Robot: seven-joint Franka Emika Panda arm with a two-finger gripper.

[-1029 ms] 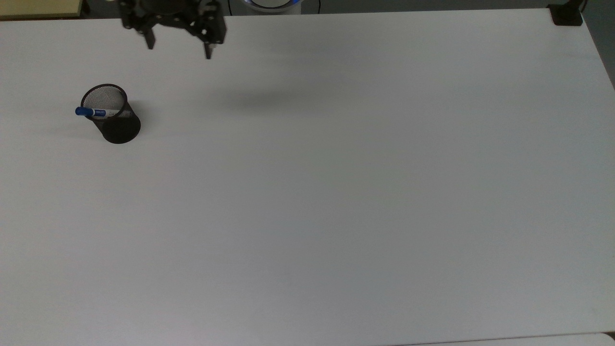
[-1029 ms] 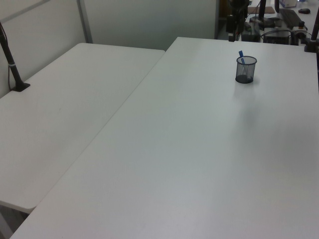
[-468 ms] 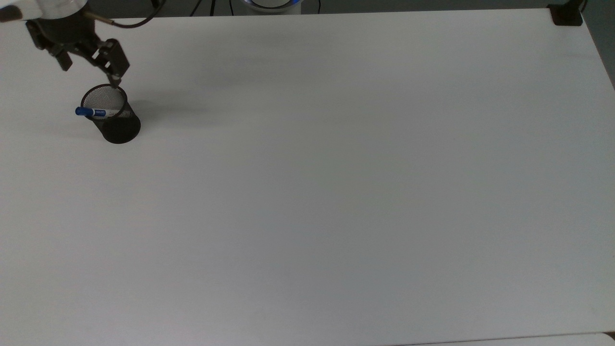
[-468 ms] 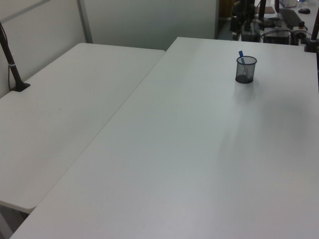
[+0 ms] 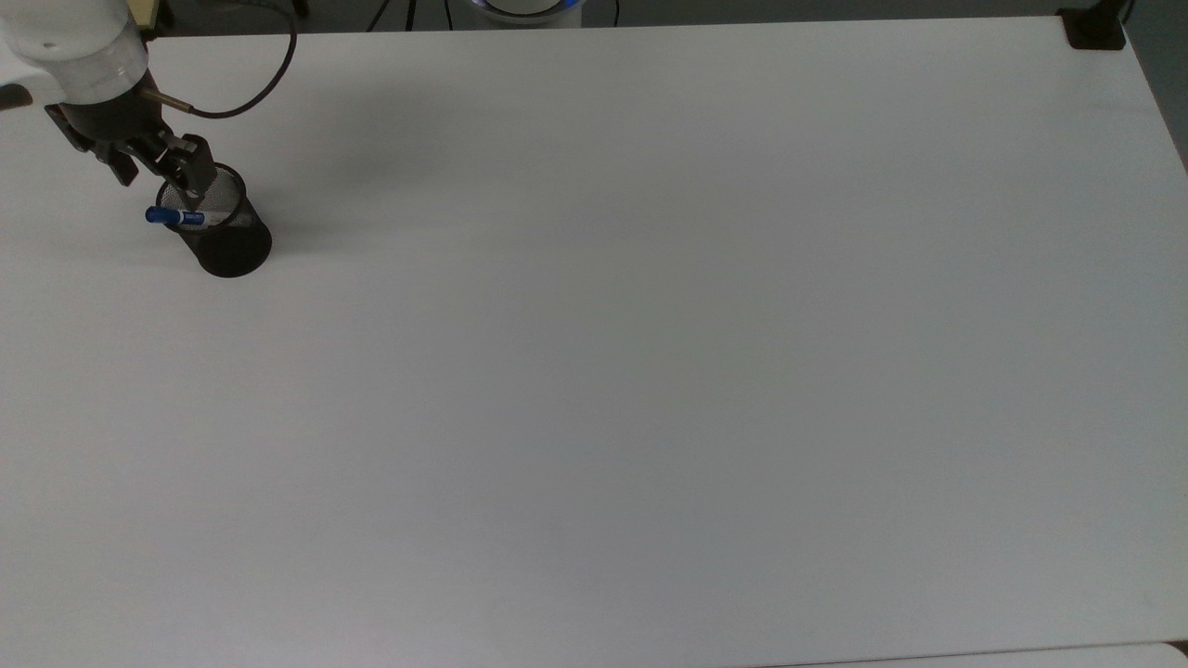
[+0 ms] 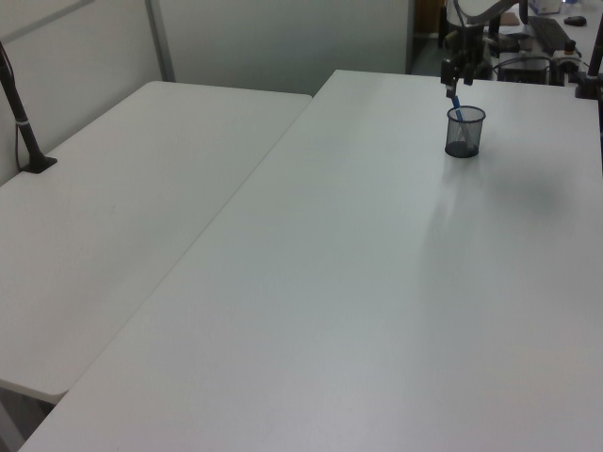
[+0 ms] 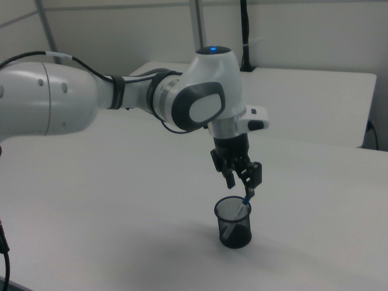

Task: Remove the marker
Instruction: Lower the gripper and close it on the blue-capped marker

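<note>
Marker stands in the black mesh cup, near the top view's left edge of the white worktop. Lower barrel sits behind the mesh, hard to make out; blue cap end sticks out over the rim. Long axis tilted, cap end leaning toward the top view's left. In the right view the cap leans up toward the right view's right. Gripper hangs just above the cup rim, fingers apart, nothing between them. One finger overlaps the cup mouth in the top view; contact w/ marker can't be told. Arm partly cut off at frame edge.
</note>
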